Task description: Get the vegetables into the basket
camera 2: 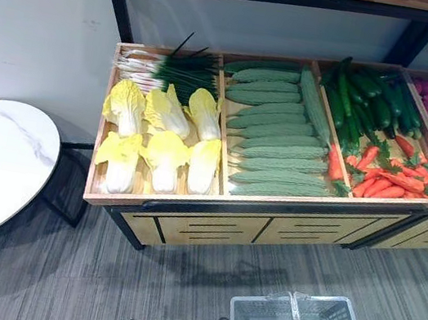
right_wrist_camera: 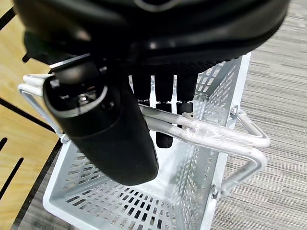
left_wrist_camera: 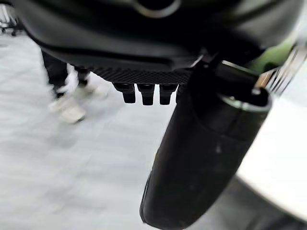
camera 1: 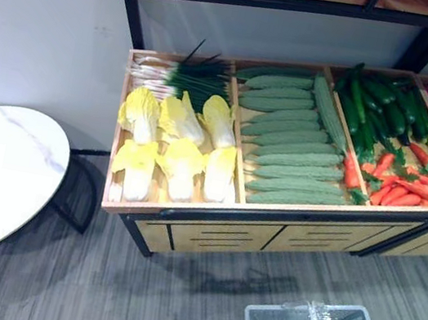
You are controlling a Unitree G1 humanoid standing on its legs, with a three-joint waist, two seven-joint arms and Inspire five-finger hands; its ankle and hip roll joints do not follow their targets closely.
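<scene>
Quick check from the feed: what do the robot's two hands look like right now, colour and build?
Both are dark. The left hand has a bulky glossy black thumb beside short black fingertips under a ribbed black palm edge. The right hand matches it: a rounded black thumb with a ring-shaped end and black fingers.

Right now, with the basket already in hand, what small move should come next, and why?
Probably step toward the stand and raise the left hand to the nearest vegetables. The right hand has its fingers curled round the handle of the basket, which looks empty; the left hand hangs free, holding nothing.
</scene>
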